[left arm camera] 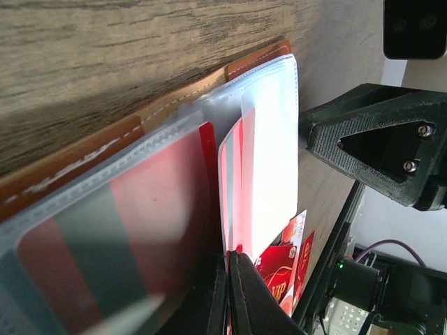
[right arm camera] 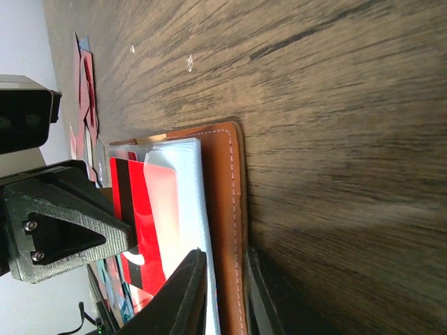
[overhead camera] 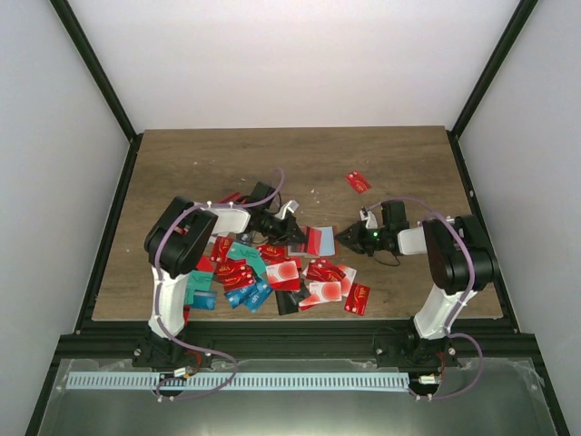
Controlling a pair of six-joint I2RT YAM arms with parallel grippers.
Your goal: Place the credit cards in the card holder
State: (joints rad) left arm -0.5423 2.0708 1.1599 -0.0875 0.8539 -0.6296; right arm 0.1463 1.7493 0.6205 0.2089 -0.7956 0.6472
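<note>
The brown card holder (overhead camera: 320,240) lies open mid-table between both grippers, its clear sleeves showing. My left gripper (overhead camera: 292,231) is shut on a red credit card (left arm camera: 236,174) whose far end sits in a sleeve of the holder (left arm camera: 174,105). In the left wrist view the fingertips (left arm camera: 241,279) pinch the card's near edge. My right gripper (overhead camera: 348,239) is closing on the holder's stitched brown cover (right arm camera: 225,181) and some sleeves, fingers (right arm camera: 185,293) either side. The red card with its black stripe (right arm camera: 140,209) also shows there. Several more cards (overhead camera: 272,272) lie in a pile near the front.
A single red card (overhead camera: 358,182) lies apart at the back right. The pile of cards spreads from under the left arm to the front centre. Black frame rails (overhead camera: 290,327) border the wooden table.
</note>
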